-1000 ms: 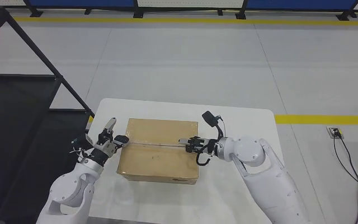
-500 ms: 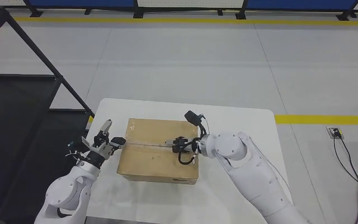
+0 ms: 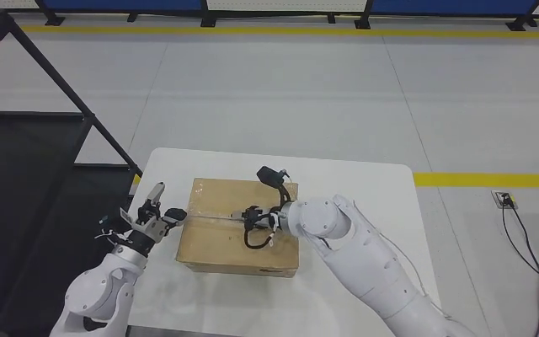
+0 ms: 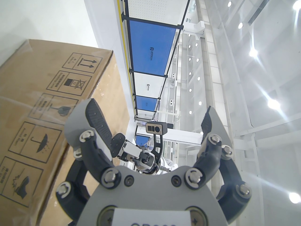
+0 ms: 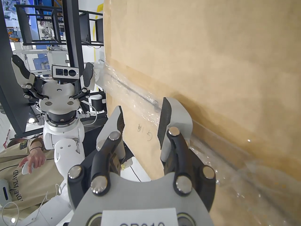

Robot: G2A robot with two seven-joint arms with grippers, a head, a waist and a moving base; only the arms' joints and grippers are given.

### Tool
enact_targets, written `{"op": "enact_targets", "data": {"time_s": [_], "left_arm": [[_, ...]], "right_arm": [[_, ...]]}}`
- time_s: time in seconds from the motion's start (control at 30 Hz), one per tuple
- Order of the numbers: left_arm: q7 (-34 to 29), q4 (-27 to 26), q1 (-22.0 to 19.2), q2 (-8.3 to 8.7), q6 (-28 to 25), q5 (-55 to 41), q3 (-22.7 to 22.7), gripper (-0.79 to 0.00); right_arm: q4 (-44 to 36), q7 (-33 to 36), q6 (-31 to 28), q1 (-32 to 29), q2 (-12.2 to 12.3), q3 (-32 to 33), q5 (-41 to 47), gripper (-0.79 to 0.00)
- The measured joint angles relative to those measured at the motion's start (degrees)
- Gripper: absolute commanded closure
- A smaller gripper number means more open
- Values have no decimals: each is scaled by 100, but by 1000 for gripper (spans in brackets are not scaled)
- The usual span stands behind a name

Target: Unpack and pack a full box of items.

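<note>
A shut brown cardboard box [image 3: 223,243] lies on the white table [image 3: 354,181], with clear tape along its top seam [image 3: 215,217]. My right gripper [image 3: 251,221] rests over the middle of that seam. In the right wrist view the right gripper [image 5: 142,118] is open, one fingertip [image 5: 165,109] against the taped seam [image 5: 131,92] and nothing between the fingers. My left gripper [image 3: 157,209] hovers just off the box's left end. The left wrist view shows the left gripper [image 4: 151,118] open and empty beside the box's printed end face [image 4: 44,99].
A black frame and dark panel [image 3: 50,168] stand close to the table's left edge. Bare table top lies to the right of the box [image 3: 362,244] and behind it. The table's front edge runs near the box.
My right gripper has slid leftward along the taped seam, from the box's right end to its middle. My left gripper has drawn slightly away from the box's left end.
</note>
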Motion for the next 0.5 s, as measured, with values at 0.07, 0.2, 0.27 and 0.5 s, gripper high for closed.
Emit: {"op": "enact_targets", "data": {"time_s": [0.07, 0.2, 0.27, 0.5], "left_arm": [[-11, 20, 19, 2, -15, -11, -24, -785], [-14, 47, 71, 6, -30, -46, -77, -785], [-6, 62, 98, 8, -41, -72, -111, -785], [-1, 102, 194, 13, -89, -167, -223, -785]], "right_arm": [[115, -93, -79, 73, -64, -99, 76, -388], [383, -266, -270, 216, -197, -270, 264, -391], [554, -349, -389, 305, -277, -364, 379, -397], [1194, -573, -799, 622, -592, -708, 764, -434]]}}
